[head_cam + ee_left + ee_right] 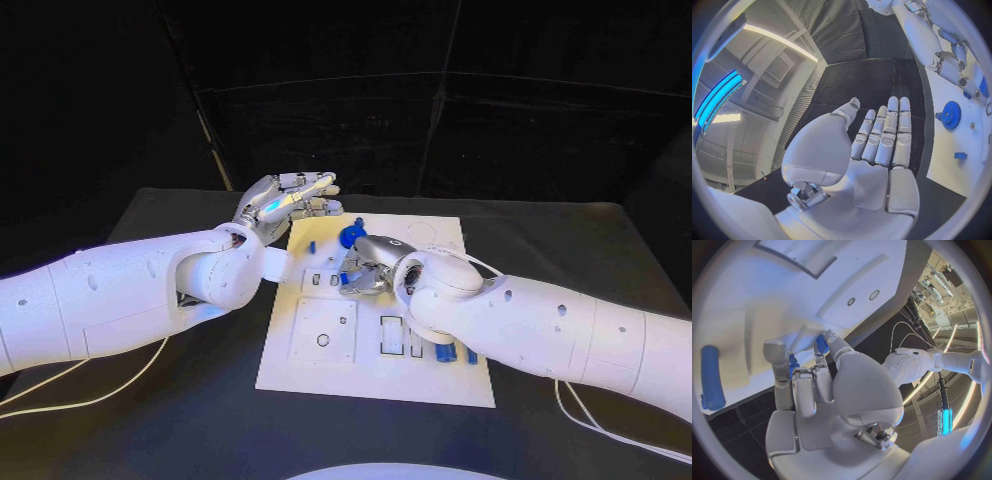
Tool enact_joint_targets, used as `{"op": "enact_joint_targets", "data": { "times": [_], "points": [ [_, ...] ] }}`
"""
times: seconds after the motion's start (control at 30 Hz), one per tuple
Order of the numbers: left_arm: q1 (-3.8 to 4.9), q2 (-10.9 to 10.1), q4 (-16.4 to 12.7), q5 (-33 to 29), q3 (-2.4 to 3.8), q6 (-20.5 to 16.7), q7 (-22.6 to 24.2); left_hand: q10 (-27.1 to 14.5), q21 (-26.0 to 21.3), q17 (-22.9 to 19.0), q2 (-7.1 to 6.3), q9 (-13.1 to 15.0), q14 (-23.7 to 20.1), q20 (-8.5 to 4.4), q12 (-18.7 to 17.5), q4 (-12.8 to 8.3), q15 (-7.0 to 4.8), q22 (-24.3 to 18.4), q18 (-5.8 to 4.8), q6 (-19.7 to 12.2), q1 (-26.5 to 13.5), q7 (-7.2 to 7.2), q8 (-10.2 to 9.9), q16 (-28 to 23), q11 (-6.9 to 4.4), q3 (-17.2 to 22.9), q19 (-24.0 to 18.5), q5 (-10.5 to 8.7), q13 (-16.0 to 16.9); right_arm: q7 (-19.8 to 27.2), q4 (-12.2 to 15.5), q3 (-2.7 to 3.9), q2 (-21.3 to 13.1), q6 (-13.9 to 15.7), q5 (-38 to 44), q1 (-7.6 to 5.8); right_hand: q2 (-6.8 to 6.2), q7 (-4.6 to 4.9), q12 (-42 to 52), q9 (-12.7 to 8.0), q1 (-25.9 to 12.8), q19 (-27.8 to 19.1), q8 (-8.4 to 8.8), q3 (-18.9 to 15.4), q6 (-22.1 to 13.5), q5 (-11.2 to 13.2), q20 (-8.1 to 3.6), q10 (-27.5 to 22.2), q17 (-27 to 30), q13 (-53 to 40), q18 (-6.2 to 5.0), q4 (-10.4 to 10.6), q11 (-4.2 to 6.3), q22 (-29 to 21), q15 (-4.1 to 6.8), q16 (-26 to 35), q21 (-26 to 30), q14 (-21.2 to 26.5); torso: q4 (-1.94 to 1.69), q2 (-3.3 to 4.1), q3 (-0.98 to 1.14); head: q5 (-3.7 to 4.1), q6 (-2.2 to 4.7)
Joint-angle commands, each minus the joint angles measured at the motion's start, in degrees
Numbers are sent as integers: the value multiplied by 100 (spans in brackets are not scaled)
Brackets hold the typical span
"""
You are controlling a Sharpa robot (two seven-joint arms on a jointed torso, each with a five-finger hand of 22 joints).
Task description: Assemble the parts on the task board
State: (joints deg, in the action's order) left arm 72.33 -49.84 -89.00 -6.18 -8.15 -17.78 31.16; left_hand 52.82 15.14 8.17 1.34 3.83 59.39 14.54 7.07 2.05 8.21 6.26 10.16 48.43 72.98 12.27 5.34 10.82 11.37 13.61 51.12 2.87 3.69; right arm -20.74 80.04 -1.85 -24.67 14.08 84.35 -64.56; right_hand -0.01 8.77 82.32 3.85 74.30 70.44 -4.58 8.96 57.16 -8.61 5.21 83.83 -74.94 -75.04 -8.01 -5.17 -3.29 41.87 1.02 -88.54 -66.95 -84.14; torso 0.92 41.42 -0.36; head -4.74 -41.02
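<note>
Assembly partway: blue gear (950, 115) seated on task board (378, 372), several slots unfilled. Right hand (372, 266) apparently pinches small blue part (821, 343); left hand (287, 203) flat, holding nothing.

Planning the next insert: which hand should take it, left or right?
Right, probably. The right hand is over the task board with a blue part at its fingertips; the left hand is raised off the board's edge, holding nothing.
</note>
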Motion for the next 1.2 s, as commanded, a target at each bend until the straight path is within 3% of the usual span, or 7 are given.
{"op": "enact_joint_targets", "data": {
  "times": [0.03,0.47,0.67,0.9,1.07,1.13,1.2],
  "points": [
    [9,5,2,29,3,60,64,4,-9,7,28,-5,11,-2,-35,-45,23,-7,19,28,-6,227,-18,-23,12,3,20,-7,-6,-150,-42,-36,-12,-65,14,33,-84,43,-68,-13,-63,-30,73,-40,-175,-129,25,-33,-1049,-660,-24,55,-80,-20,-65,30,46,-485,-2,2,-1,2,0],
    [9,2,-3,29,3,73,44,-4,-14,9,33,-6,13,-2,-41,-61,24,-11,20,23,-4,230,-25,-26,14,16,20,-7,-7,-107,-57,-36,-3,92,-38,34,-171,82,-209,-6,-126,-54,81,-137,-402,-196,64,-154,-1021,-510,-36,107,-119,-85,-101,42,87,-478,-6,3,0,-3,-12],
    [9,2,6,29,3,86,41,-4,-14,9,33,-6,13,-2,-41,-61,24,-11,20,23,-4,230,-25,-26,14,16,20,-7,-7,16,12,-37,-31,324,-53,46,-232,104,-221,-7,-148,-56,83,-202,-528,-224,80,-171,-1018,-488,-37,136,-139,-93,-117,44,95,-477,1,0,2,-9,-7],
    [9,1,68,29,3,160,41,27,-2,28,34,-2,92,-12,-31,-105,2,-13,30,55,-22,213,-23,-2,0,42,70,-8,-3,223,229,-37,-154,700,-57,74,-311,191,-382,-19,-107,-128,94,-292,-971,-301,138,-339,-1001,-305,-53,226,-216,-214,-182,52,170,-471,-1,2,10,-22,-4],
    [9,-13,190,30,3,234,57,237,92,100,57,13,381,-104,31,-177,-115,11,50,248,-46,68,37,97,-123,123,300,-6,5,551,476,-36,-344,871,-127,80,-343,209,-405,-12,-95,-150,77,-336,-1093,-351,158,-374,-981,-264,-59,292,-235,-245,-201,61,188,-466,5,-8,10,-28,-12],
    [9,-22,263,40,3,301,47,324,147,147,91,15,541,-152,42,-178,-165,29,52,325,-70,48,57,152,-156,163,417,-4,6,714,638,-34,-478,896,-158,80,-352,213,-405,-11,-96,-157,73,-350,-1109,-356,162,-376,-974,-262,-60,305,-239,-252,-205,63,193,-464,5,-13,0,-25,1],
    [10,-32,340,73,3,347,36,442,211,206,105,13,703,-208,61,-179,-215,52,49,401,-98,29,70,204,-195,201,546,-3,12,857,799,-32,-627,943,-175,79,-355,214,-405,-11,-95,-158,72,-353,-1113,-357,163,-377,-972,-261,-60,308,-240,-253,-206,64,194,-463,12,-18,5,-36,3]
  ]
}}
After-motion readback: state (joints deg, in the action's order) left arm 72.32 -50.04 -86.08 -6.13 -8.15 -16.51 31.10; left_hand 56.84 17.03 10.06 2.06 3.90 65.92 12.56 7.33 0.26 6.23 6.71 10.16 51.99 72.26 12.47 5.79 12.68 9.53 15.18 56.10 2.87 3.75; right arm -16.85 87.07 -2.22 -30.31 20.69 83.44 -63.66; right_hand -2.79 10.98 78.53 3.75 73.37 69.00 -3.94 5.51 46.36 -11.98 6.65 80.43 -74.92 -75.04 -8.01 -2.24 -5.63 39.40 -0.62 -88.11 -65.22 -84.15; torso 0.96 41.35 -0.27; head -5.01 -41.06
